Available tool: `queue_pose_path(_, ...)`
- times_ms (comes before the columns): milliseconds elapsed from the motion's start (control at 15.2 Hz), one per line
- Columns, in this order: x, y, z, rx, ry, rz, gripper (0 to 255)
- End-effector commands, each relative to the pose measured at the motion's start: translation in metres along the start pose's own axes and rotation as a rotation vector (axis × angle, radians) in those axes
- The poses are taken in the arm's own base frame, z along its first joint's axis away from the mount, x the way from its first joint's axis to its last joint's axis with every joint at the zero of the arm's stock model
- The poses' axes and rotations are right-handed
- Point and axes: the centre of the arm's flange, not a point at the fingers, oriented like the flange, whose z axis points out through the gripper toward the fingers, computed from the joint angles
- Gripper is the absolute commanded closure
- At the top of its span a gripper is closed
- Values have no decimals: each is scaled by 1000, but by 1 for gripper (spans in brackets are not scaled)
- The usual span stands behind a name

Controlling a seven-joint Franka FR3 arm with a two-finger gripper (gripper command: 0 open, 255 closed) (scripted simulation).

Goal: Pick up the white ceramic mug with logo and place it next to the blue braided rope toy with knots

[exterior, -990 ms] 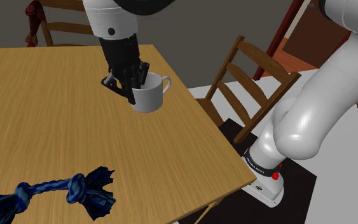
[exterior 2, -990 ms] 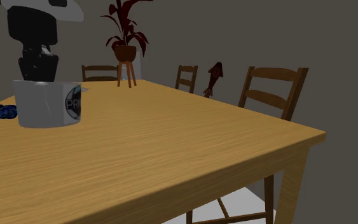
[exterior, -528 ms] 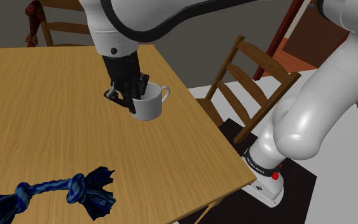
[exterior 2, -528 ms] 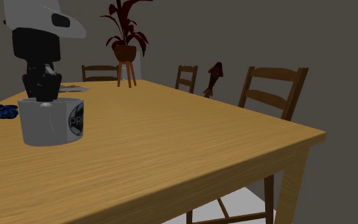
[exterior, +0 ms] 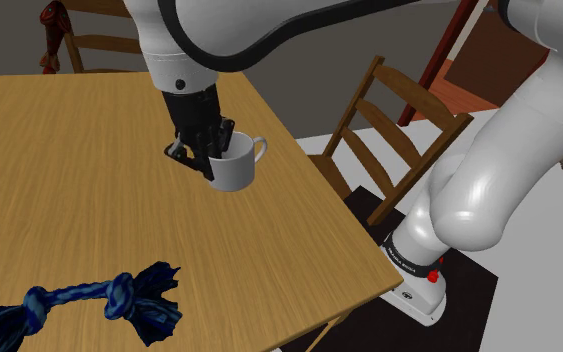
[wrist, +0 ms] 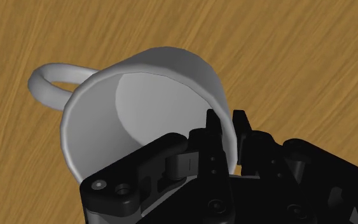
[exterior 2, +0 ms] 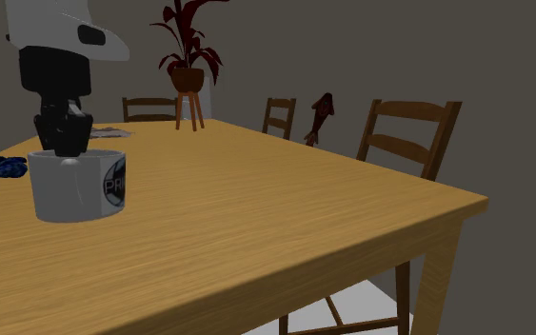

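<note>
Compared with a second ago, the gripper and the white mug are sitting a little lower in both exterior views, and they are hardly shifting over the last half-second.

At the shoulder view's lower left, the blue braided rope toy is lying on the tabletop with its knots and frayed end showing. A broad stretch of bare wood is separating it from the mug, so the two are well apart. Further right, the gripper is reaching down onto the mug's rim. In the wrist view it is pinching the mug's wall, with one finger inside and one outside, so it is holding the mug. The handle is pointing away from the fingers, toward the wooden chair at the tabletop's right edge. In the second exterior view the mug's round logo is facing the camera.

Whether the mug's base is touching the tabletop or hanging just above it cannot be told.

The grasp is looking finished. Carrying the mug across to the toy, setting it down beside it and letting go are all remaining.
</note>
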Motion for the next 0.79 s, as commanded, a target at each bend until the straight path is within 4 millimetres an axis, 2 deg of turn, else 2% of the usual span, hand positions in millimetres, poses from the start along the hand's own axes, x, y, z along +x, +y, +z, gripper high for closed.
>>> queue_pose_path(0,0,0,0,0,0,0,0)
queue_pose_path(330,0,0,0,0,0,0,0)
queue_pose_path(594,0,0,-50,0,0,0,0)
queue_pose_path(726,0,0,-50,0,0,0,0)
